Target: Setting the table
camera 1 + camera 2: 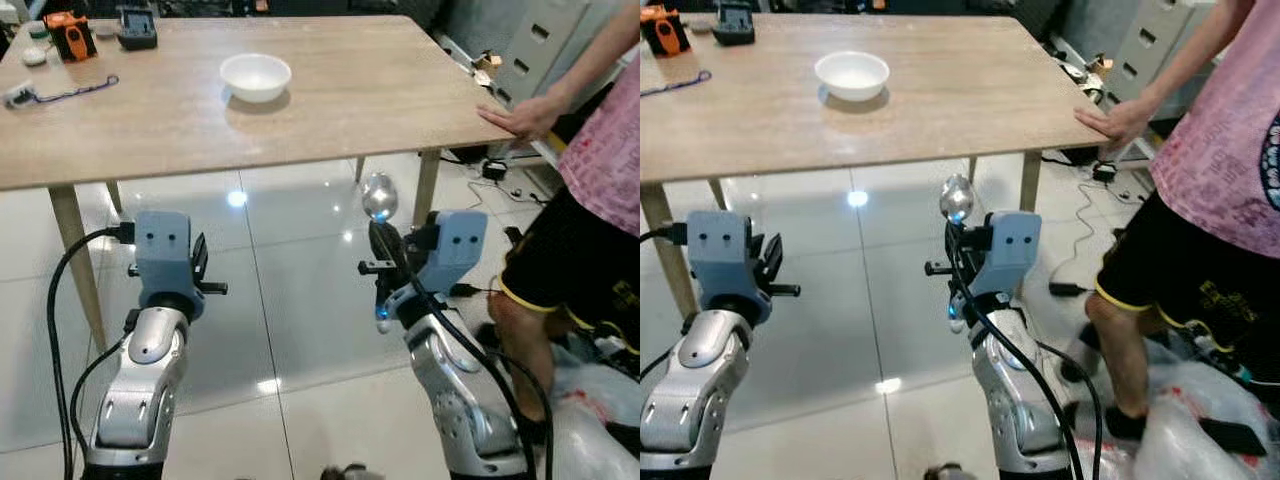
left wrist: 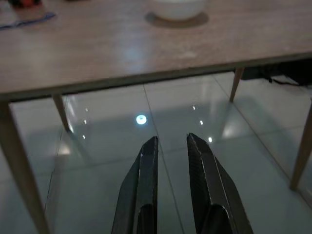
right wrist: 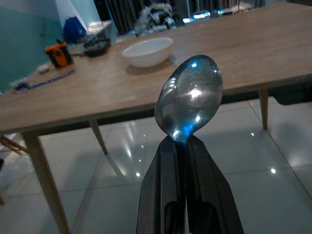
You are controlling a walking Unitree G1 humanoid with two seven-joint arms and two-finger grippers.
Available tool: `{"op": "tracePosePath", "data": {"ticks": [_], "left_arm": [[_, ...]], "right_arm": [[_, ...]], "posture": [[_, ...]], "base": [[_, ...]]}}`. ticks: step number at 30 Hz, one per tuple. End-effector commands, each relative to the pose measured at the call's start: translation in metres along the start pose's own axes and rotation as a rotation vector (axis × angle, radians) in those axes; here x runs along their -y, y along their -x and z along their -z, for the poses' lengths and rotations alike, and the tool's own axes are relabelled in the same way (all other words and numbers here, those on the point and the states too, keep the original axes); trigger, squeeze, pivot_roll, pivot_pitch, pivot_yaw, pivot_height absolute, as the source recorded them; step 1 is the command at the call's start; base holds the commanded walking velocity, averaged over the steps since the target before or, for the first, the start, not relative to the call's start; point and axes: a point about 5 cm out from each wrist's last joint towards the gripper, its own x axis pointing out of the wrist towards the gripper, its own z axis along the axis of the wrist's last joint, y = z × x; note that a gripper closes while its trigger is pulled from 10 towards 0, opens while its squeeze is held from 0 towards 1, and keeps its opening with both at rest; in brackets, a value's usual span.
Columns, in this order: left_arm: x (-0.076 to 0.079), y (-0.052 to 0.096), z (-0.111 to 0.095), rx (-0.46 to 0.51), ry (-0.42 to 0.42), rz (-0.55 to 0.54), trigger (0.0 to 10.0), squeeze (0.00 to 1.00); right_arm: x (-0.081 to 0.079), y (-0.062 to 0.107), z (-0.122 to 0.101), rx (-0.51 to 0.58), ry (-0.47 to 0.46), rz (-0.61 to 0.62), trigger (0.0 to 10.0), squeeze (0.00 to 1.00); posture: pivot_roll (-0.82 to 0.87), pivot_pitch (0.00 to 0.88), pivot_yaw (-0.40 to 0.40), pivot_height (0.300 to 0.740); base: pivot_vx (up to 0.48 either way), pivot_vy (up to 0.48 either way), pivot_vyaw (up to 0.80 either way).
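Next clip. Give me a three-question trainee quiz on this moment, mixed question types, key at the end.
1. True or false: the spoon already lies on the wooden table.
2. What does the right gripper hold? A) a cup B) a spoon C) a cable
3. Fill in: the white bowl stands on the ____.

Key:
1. False. The spoon is clamped in the right gripper, bowl end up, short of the table edge and over the tiled floor.
2. B.
3. Table. A person's hand also rests on its edge, and the left gripper holds nothing, its fingers slightly apart.
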Motion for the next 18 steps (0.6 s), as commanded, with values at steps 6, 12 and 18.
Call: {"op": "tracePosePath", "data": {"ticks": [6,12,18], "left_arm": [[0.0009,0.0015,-0.0012,0.014,-0.029,0.011,10.0,0.0],[-0.0015,0.0001,-0.0039,0.022,-0.034,0.006,10.0,0.0],[-0.0014,0.0002,-0.0038,0.023,-0.036,0.005,10.0,0.0]], "right_arm": [[0.0029,-0.0006,-0.0023,0.013,0.003,0.018,10.0,0.0],[0.0018,-0.002,-0.003,0.017,0.006,0.013,10.0,0.0],[0.0015,-0.0023,-0.0028,0.016,0.007,0.011,10.0,0.0]], "posture": [[0.04,0.097,-0.004,0.74],[0.04,0.097,-0.005,0.74],[0.04,0.097,-0.004,0.74]], "base": [[0.48,0.0,0.0],[0.48,0.0,0.0],[0.48,0.0,0.0]]}}
